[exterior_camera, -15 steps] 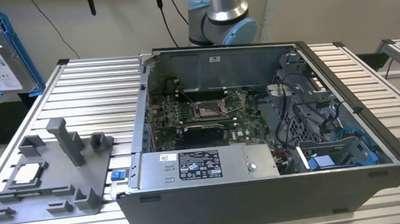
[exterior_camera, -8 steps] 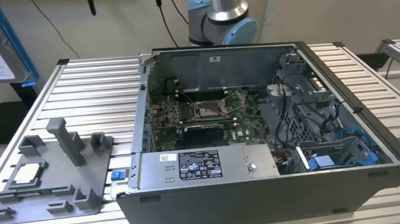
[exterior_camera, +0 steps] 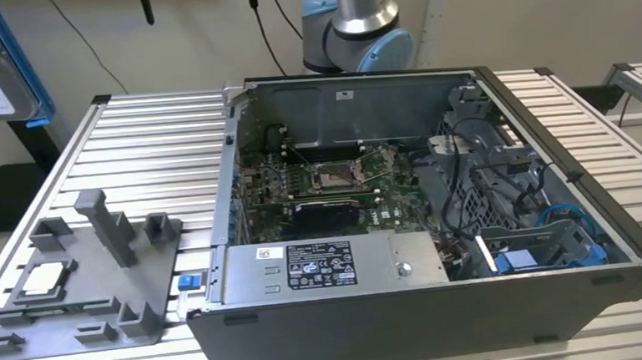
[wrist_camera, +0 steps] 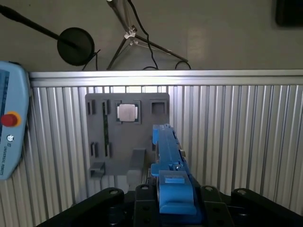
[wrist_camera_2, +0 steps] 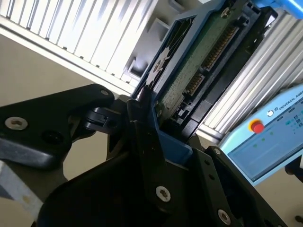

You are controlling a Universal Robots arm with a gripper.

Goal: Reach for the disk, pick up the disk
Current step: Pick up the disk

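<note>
Tray [exterior_camera: 84,307] and computer case [exterior_camera: 419,325] share the table [exterior_camera: 151,140], tray on the exterior view's left.

Light was bright, even and diffuse, no hard shadows. Exterior view: the ribbed worktop [exterior_camera: 130,158] threw pale glare off its ridges, and the computer case [exterior_camera: 419,325] interior sat darker, shaded by its own walls. Second wrist view: the black hand [wrist_camera_2: 150,106] was dim and soft close to the lens. The disk [wrist_camera_2: 199,61] it clamped was fairly crisp, while worktop ribs beyond the hand were smeared, nearly blown out. First wrist view: glare strip along the worktop edge far beyond the hand, hand parts underexposed.
</note>
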